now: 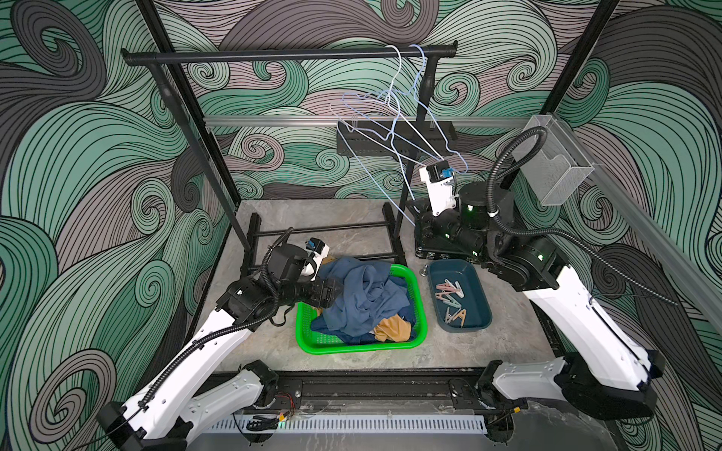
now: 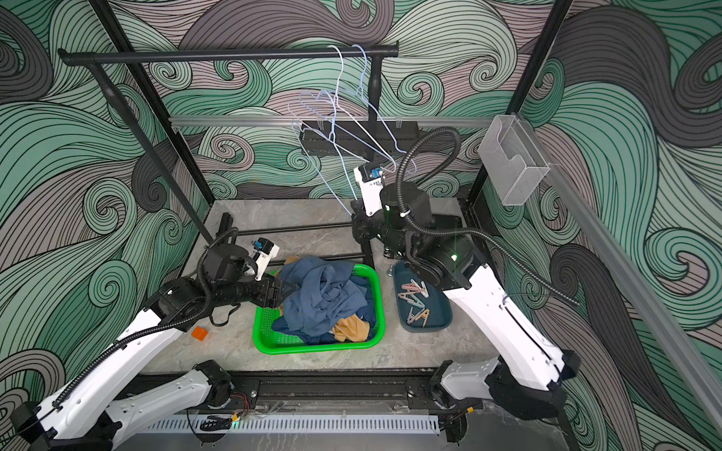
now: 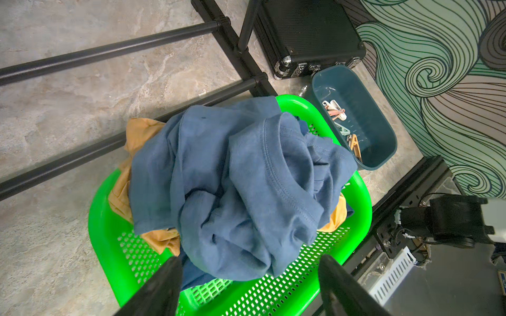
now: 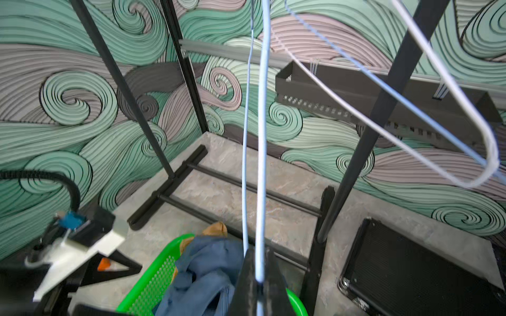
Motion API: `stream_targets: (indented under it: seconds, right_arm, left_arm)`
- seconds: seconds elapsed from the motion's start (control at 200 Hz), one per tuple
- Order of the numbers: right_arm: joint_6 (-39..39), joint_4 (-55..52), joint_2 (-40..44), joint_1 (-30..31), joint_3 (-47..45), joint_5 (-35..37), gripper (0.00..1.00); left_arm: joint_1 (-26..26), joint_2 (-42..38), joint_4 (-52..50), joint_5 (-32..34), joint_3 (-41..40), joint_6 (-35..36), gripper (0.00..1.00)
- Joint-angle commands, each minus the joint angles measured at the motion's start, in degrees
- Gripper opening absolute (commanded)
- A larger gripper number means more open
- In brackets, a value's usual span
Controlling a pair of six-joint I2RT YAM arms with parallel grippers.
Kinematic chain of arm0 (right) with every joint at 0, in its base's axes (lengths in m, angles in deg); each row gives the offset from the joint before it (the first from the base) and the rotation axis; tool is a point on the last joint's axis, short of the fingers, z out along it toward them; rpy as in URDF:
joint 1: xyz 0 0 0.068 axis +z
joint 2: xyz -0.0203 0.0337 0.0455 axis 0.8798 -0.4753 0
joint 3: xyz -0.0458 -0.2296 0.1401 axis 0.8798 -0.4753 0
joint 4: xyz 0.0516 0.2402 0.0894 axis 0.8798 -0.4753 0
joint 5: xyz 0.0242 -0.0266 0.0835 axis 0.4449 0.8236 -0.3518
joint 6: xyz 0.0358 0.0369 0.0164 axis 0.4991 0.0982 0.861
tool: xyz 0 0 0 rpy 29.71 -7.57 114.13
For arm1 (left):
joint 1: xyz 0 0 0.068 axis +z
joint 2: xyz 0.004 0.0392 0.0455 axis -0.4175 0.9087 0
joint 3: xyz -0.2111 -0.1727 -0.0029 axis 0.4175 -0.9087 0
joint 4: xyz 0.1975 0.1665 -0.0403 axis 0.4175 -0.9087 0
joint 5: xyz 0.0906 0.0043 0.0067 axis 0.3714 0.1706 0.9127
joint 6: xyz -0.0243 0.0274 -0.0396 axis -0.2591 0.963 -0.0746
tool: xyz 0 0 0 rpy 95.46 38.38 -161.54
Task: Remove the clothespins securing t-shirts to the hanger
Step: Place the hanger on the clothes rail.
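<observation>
The t-shirts lie heaped in a green basket (image 1: 359, 347). A medium blue shirt (image 1: 363, 296) (image 3: 246, 177) is on top, with a mustard one (image 1: 392, 328) under it. Several clothespins (image 1: 451, 300) (image 3: 339, 115) lie in a teal tray (image 1: 474, 312) to the right of the basket. Bare wire hangers (image 1: 390, 117) dangle tangled from the black rail. My right gripper (image 4: 258, 276) is shut on the pale blue wire of one hanger (image 4: 261, 164), low beside the rack's right post. At the basket's left rim my left gripper (image 3: 250, 262) hovers open and empty, just above the blue shirt.
The black rack's floor bars (image 1: 324, 230) run behind the basket. A black case (image 3: 306, 35) sits behind the tray. A small orange block (image 2: 199, 333) lies on the floor left of the basket. A light wire-mesh box (image 1: 554, 164) hangs on the right wall rail.
</observation>
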Motion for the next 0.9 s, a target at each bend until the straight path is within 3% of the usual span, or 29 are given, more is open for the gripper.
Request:
stream_targets:
  seconds: [0.0, 0.41, 0.896]
  right_arm:
    - [0.7, 7.1, -3.1, 0.4, 5.0, 1.9, 0.0]
    - [-4.4, 4.5, -24.5, 0.1, 32.9, 4.3, 0.0]
    - [1.4, 3.1, -31.7, -4.8, 35.9, 1.7, 0.0]
  left_arm:
    - [0.4, -0.6, 1.9, 0.9, 0.7, 0.7, 0.79]
    - [0.4, -1.4, 2.7, 0.3, -0.9, 0.8, 0.79]
    - [0.3, -2.9, 2.5, 0.9, -2.0, 0.7, 0.81]
